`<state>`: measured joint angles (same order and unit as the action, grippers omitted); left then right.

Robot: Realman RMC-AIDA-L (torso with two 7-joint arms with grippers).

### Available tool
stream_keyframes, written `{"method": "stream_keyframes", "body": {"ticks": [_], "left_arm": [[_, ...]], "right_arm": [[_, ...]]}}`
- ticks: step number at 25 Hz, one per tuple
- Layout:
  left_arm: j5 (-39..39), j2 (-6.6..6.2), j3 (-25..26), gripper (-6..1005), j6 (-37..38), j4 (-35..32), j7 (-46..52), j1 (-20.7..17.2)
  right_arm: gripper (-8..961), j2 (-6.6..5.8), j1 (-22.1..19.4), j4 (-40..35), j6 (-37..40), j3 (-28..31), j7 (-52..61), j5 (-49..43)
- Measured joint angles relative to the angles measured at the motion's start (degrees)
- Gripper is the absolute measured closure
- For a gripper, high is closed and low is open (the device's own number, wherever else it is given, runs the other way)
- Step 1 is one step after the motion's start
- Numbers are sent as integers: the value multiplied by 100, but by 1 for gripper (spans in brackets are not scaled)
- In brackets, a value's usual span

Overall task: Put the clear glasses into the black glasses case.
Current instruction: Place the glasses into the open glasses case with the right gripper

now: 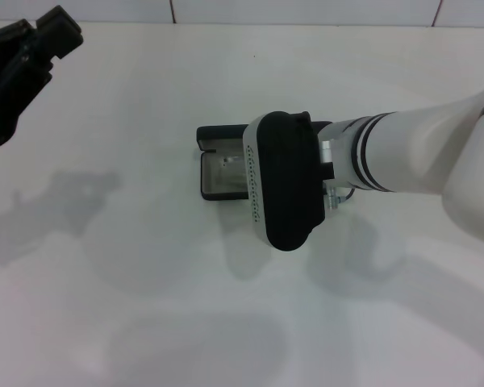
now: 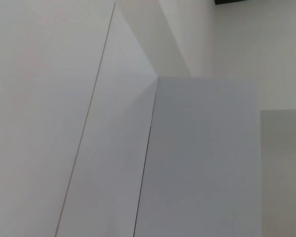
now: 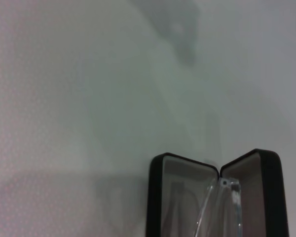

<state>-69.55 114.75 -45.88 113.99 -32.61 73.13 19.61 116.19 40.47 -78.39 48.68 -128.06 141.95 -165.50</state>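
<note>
1. Head view hides the right gripper [image 1: 254, 181] jaws under the wrist housing; cannot tell whether clenched, released or grasping.
2. Right wrist view shows the clear glasses [image 3: 219, 207] over the open black glasses case [image 3: 160, 197], lying across or above the hinge between the two grey-lined halves; touching or held, impossible to say.
3. Risk, as a judgement: a temple arm resting on the hinge ridge or rim could leave the frame half out, or get pinched if closed.
4. Could also nudge the light case across the white table [image 1: 145, 306] on retreat.
5. Left gripper [image 1: 24, 72] parked up at far left, fingers unclear.
</note>
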Motion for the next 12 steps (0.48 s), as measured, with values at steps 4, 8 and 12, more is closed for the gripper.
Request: {"method": "stream_keyframes", "body": {"ticks": [4, 8, 12], "left_arm": [[-7, 12, 0, 906, 0, 0, 0, -2], [-14, 12, 0, 905, 0, 0, 0, -2], [-15, 12, 0, 905, 0, 0, 0, -2]], "right_arm": [[879, 0, 2, 89, -151, 0, 0, -21], [875, 0, 10, 171, -287, -5, -1, -34], [870, 0, 42, 262, -437, -73, -17, -60]]}}
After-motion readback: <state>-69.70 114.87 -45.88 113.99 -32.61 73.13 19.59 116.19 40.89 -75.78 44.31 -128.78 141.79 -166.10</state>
